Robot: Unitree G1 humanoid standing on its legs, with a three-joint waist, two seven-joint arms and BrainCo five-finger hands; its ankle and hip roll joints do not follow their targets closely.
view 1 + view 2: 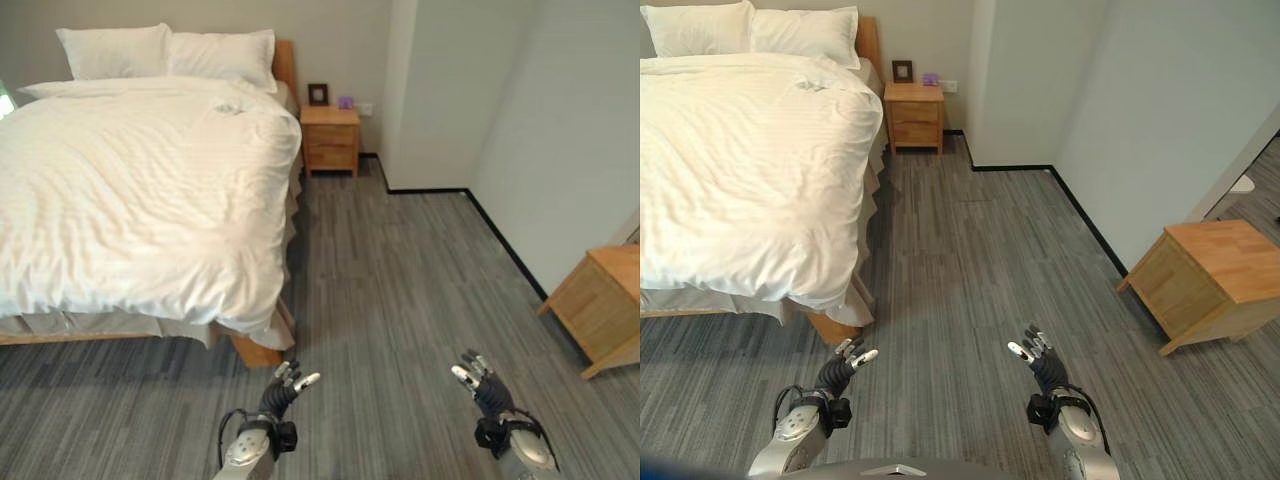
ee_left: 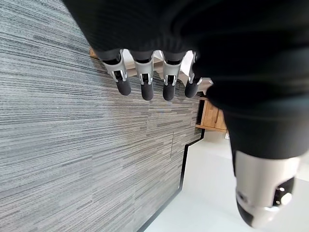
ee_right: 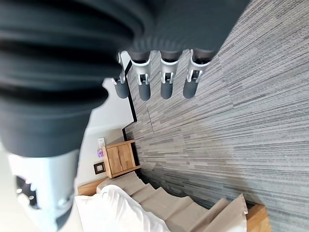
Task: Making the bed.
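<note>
A wooden bed [image 1: 255, 350] stands at the left under a white duvet [image 1: 130, 190] that hangs over its foot and near side. Two white pillows [image 1: 165, 52] lie at the headboard. A small crumpled bit [image 1: 229, 106] sits on the duvet near the pillows. My left hand [image 1: 282, 391] hovers over the grey floor just off the bed's near corner, fingers relaxed and holding nothing. My right hand [image 1: 481, 380] hangs level with it further right, also open and empty. In the wrist views the left hand's fingers [image 2: 147, 82] and the right hand's fingers [image 3: 166, 79] point out over bare floor.
A wooden nightstand [image 1: 330, 138] with a small picture frame [image 1: 318, 94] stands beside the headboard. A white wall corner [image 1: 420, 100] juts out to the right of it. A low wooden cabinet [image 1: 1205, 280] stands at the right wall. Grey striped carpet [image 1: 400, 280] lies between bed and wall.
</note>
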